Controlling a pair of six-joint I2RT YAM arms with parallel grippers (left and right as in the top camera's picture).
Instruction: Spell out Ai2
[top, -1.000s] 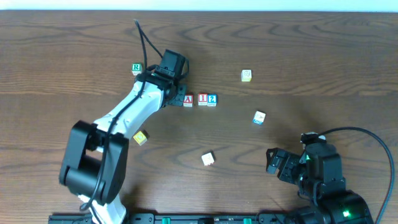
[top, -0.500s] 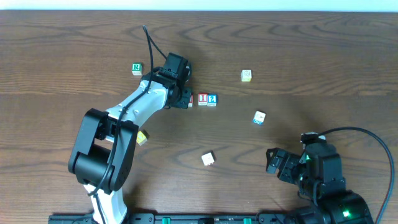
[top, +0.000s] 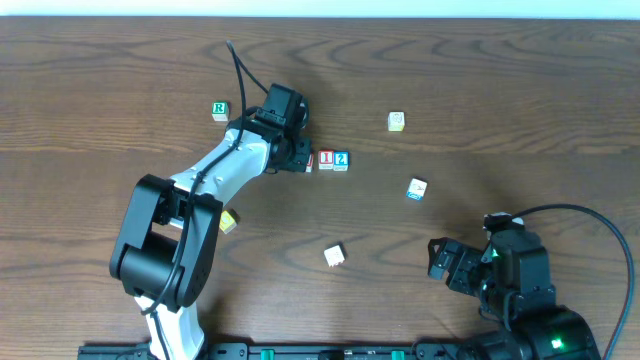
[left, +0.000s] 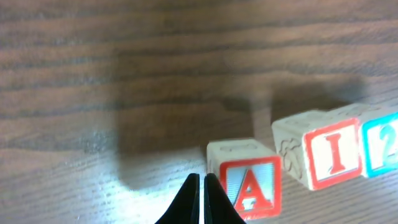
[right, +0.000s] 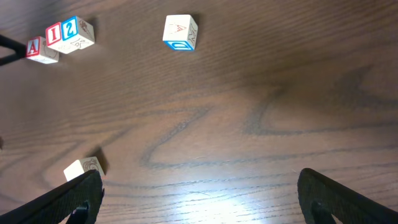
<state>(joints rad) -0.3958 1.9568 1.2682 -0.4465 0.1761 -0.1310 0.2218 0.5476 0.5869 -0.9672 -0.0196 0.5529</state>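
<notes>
Three letter blocks lie in a row on the wooden table: a red A block (left: 249, 185), a red I block (left: 324, 153) and a blue 2 block (left: 382, 147). The I block (top: 326, 159) and the 2 block (top: 341, 159) touch. The A block sits just left of the I block with a small gap. My left gripper (left: 202, 190) is shut and empty, its tips at the A block's left side. In the overhead view the left gripper (top: 298, 158) hides most of the A block. My right gripper (right: 205, 199) is open and empty, near the table's front right (top: 450, 265).
Loose blocks lie around: a green R block (top: 220, 110) at the back left, a pale block (top: 397, 121), a blue-edged block (top: 417, 188), a pale block (top: 334, 256) in front, and a yellow block (top: 229, 221) beside the left arm.
My left gripper has moved slightly right and now covers most of the A block in the overhead view. The right arm has not moved.
</notes>
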